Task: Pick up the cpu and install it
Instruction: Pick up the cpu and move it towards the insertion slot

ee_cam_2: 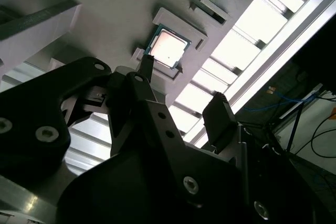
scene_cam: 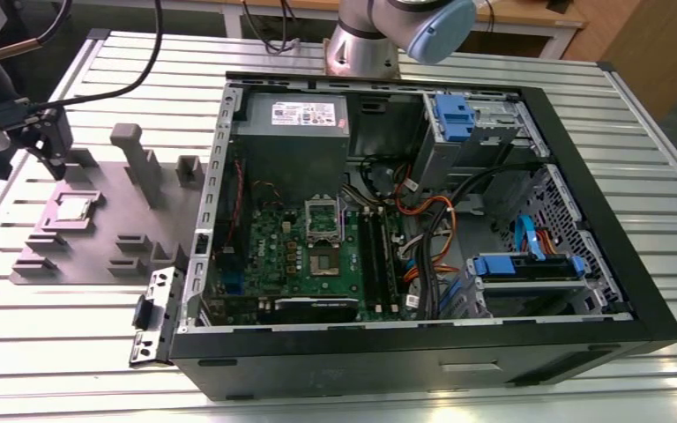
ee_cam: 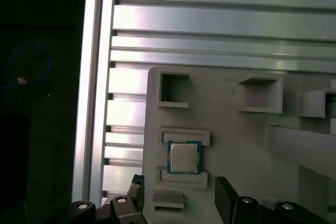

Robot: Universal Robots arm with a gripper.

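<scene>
The cpu (scene_cam: 74, 207) is a small square chip with a shiny silver top. It lies flat in a recess of the grey fixture plate (scene_cam: 115, 198), at the exterior view's left, beside the open computer case. My gripper (scene_cam: 56, 163) hangs above the plate, just behind the chip and apart from it. In both wrist views the cpu (ee_cam_2: 167, 48) (ee_cam: 184, 157) sits framed by raised grey ledges. The gripper (ee_cam_2: 184, 90) (ee_cam: 180, 190) is open, its black fingertips (ee_cam_2: 145, 67) spread wider than the chip, with nothing between them.
The open black computer case (scene_cam: 574, 132) fills the middle, with a green motherboard (scene_cam: 279, 256), its silver socket frame (scene_cam: 323, 220), a grey power supply (scene_cam: 297, 123), cables and blue drive brackets (scene_cam: 450, 110). Upright posts (scene_cam: 138, 159) rise from the fixture plate. Everything rests on the slotted aluminium table (scene_cam: 68, 352).
</scene>
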